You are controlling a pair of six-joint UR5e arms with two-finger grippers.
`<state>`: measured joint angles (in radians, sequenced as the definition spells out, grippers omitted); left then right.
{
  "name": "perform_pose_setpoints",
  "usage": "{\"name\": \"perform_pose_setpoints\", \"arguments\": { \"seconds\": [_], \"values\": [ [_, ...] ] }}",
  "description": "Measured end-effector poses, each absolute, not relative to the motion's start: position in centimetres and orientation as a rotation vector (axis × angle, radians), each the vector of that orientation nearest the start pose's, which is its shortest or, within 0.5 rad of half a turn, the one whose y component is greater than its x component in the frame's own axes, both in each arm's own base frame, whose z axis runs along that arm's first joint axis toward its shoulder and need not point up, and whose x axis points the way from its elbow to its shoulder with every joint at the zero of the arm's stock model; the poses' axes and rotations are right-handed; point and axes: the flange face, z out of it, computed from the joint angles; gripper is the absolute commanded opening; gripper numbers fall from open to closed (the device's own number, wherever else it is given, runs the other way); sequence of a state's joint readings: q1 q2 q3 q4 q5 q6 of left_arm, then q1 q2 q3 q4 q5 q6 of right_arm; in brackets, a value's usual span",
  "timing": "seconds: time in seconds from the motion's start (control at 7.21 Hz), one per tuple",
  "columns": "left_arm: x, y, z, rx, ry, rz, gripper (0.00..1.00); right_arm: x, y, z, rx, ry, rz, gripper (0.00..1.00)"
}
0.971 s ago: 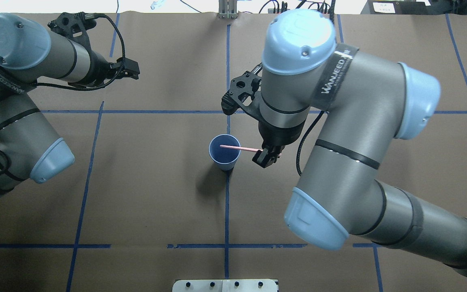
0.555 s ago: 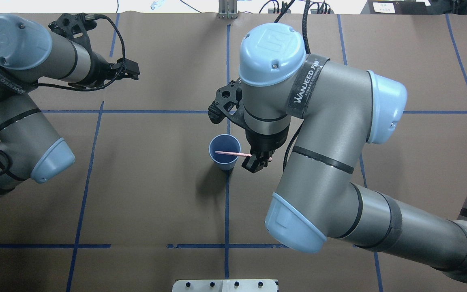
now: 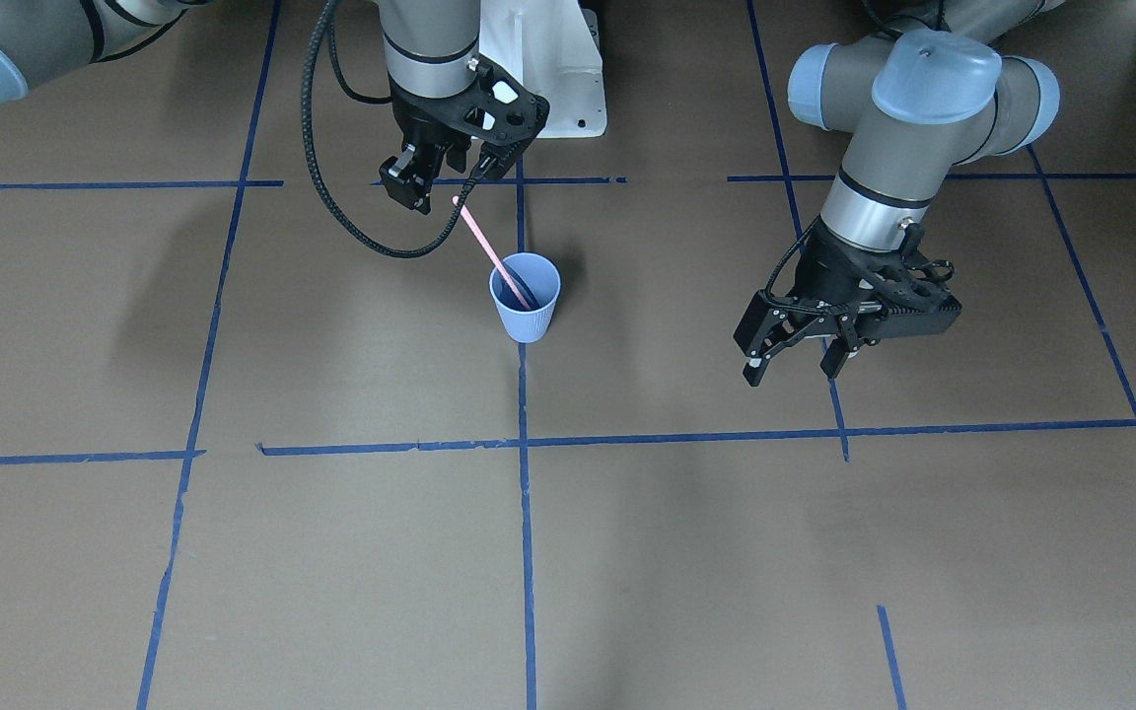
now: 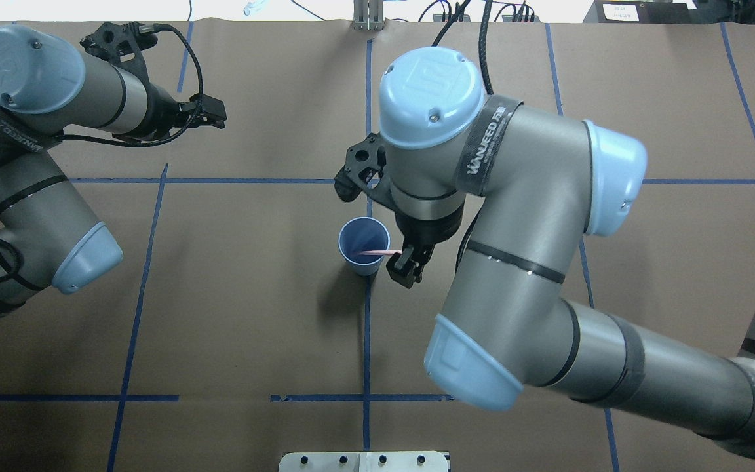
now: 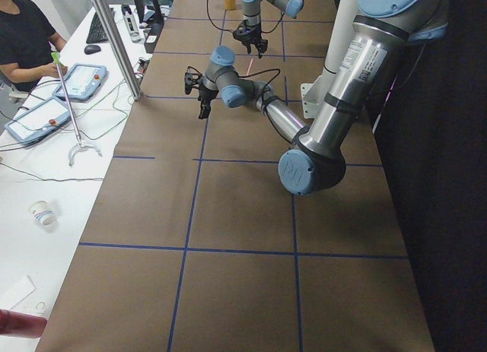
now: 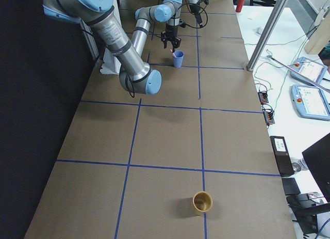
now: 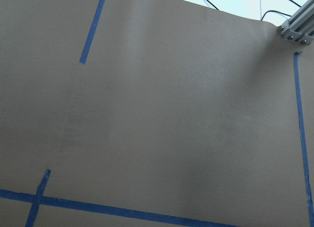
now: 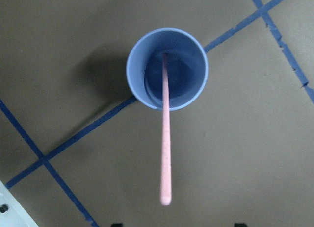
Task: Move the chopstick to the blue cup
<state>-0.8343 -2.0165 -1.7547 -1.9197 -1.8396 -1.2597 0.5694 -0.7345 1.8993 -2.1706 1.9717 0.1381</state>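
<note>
Brown paper-covered table (image 3: 331, 572) marked with blue tape lines (image 3: 525, 552), a yellow cup (image 6: 202, 203) near one end, two teach pendants (image 6: 312, 102) alongside.

Chopstick (image 3: 485, 240) tip hidden behind cup (image 3: 526, 320) wall.

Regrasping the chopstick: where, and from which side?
Probably the free upper part of the chopstick, above the cup rim. It leans toward the open right gripper, so come from that side, jaws across the shaft; its lower end sits inside the cup.

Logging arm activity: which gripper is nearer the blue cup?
Right. The right gripper hangs close by the cup, just past its rim. The left gripper is far off on the cup's other side.
</note>
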Motion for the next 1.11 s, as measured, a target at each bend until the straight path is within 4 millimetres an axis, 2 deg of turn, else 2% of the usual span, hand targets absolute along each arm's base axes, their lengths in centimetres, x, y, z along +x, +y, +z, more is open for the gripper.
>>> {"name": "perform_pose_setpoints", "arguments": {
  "seconds": [0.14,0.28,0.42,0.55,0.69,0.83,1.11],
  "values": [
    [34.4,-54.5,29.1,0.328,0.946,-0.336,1.00,-42.9,-42.5,11.8,0.283,-0.652,-0.888,1.00],
    [33.9,-54.7,30.0,0.343,0.924,-0.301,1.00,-38.8,-44.9,13.7,0.290,-0.651,-0.810,1.00],
    [33.3,-54.7,31.8,0.355,0.886,-0.240,1.00,-33.7,-47.8,17.0,0.271,-0.663,-0.714,1.00],
    [32.1,-54.7,34.8,0.353,0.839,-0.161,1.00,-28.1,-50.4,21.2,0.222,-0.685,-0.605,1.00],
    [29.9,-54.8,38.2,0.336,0.799,-0.075,1.00,-22.8,-52.3,25.2,0.171,-0.699,-0.497,1.00],
    [26.8,-55.4,41.8,0.308,0.776,-0.001,1.00,-18.0,-53.5,28.7,0.126,-0.703,-0.396,1.00],
    [18.3,-56.6,49.5,0.252,0.765,0.123,1.00,-9.6,-55.9,35.3,0.043,-0.693,-0.205,1.00]
  ]
}}
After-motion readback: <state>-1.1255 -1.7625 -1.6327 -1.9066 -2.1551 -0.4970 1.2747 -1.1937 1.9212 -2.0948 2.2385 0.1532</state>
